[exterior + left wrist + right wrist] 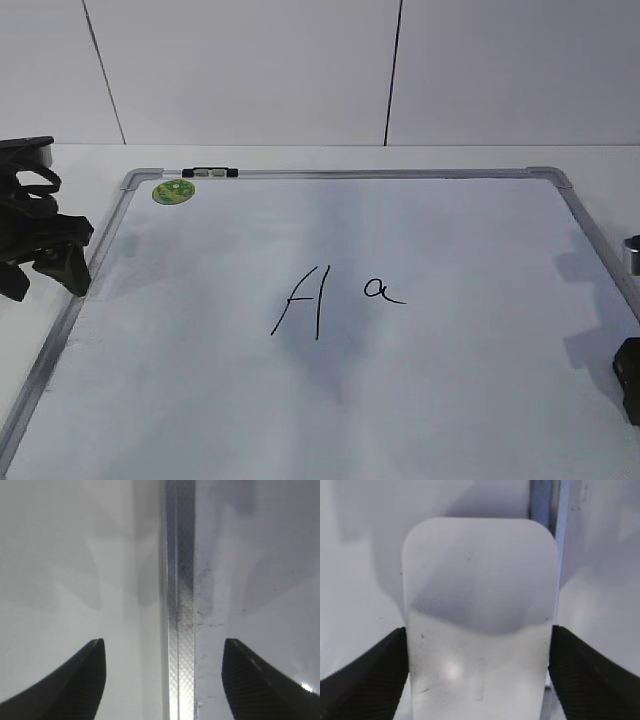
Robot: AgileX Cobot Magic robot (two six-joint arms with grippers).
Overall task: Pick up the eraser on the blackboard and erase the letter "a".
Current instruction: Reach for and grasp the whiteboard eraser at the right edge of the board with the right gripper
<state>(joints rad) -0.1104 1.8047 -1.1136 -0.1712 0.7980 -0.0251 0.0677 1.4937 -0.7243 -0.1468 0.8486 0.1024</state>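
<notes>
The blackboard (450, 380) is a white board with a silver frame, lying flat. The small cursive letter "a" (383, 291) is written near its middle. The white eraser (479, 580) shows only in the right wrist view, lying beside the board's frame strip (549, 505). My right gripper (478, 629) has a finger against each long side of the eraser. In the exterior view it (630, 375) is only partly in view at the right edge. My left gripper (163, 640) is open and empty, straddling the board's left frame (181, 605). It also shows in the exterior view (45, 265).
A larger capital "A" (303, 300) is drawn just left of the "a". A round green magnet (173, 191) sits at the board's far left corner. A black and grey clip (211, 172) lies on the top frame. A white wall stands behind the table.
</notes>
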